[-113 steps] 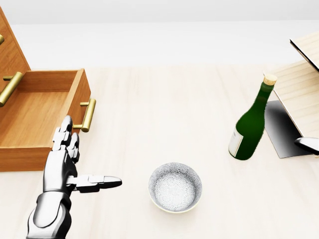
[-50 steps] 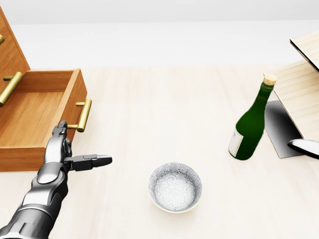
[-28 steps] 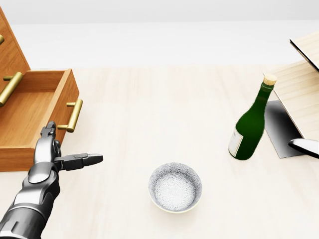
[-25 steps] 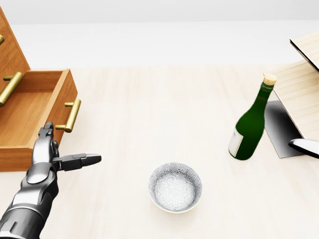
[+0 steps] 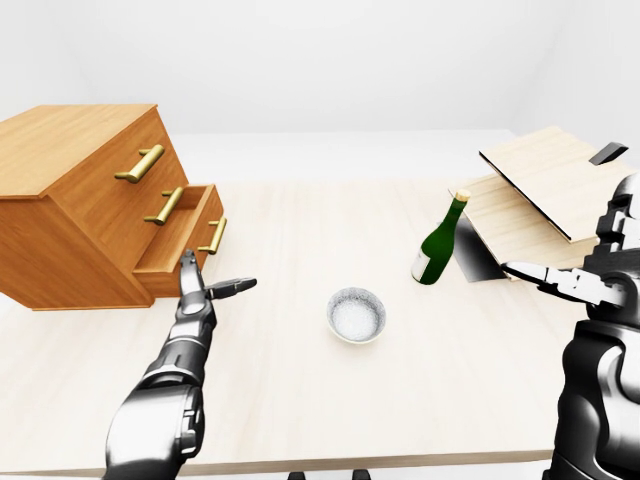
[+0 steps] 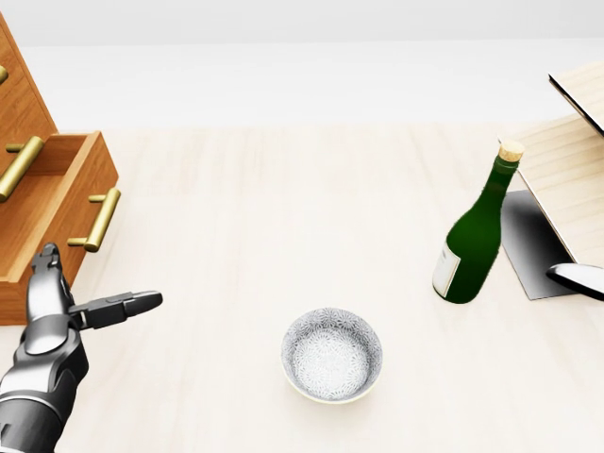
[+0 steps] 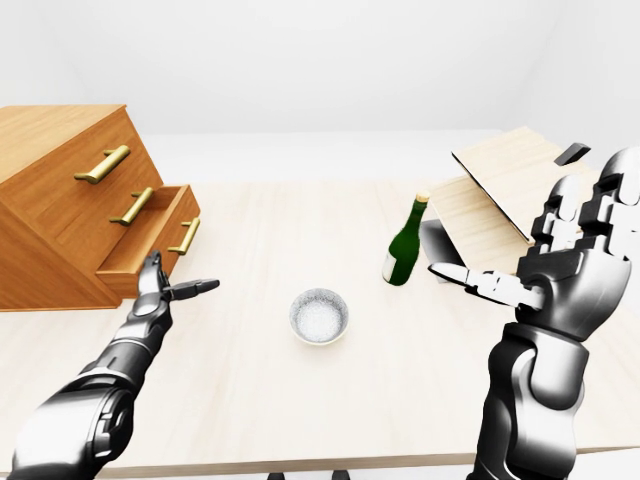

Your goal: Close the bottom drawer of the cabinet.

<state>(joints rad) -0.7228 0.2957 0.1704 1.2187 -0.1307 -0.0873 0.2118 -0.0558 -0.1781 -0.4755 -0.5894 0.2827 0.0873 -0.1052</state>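
The head view chops off most of the cabinet [image 6: 19, 113] at its left edge, so you only get a slice of its face and part of the bottom drawer [image 6: 52, 203]. Can't tell whether the left hand [image 6: 57, 302] actually touches the drawer's face or sits just beside it. The right hand [image 5: 600, 270] is cut by the right edge in the left-eye view, and in the head view only one fingertip pokes in. The wooden box [image 6: 571, 179] runs off the right side there too. The bottle [image 7: 401, 243] label is too small to read.
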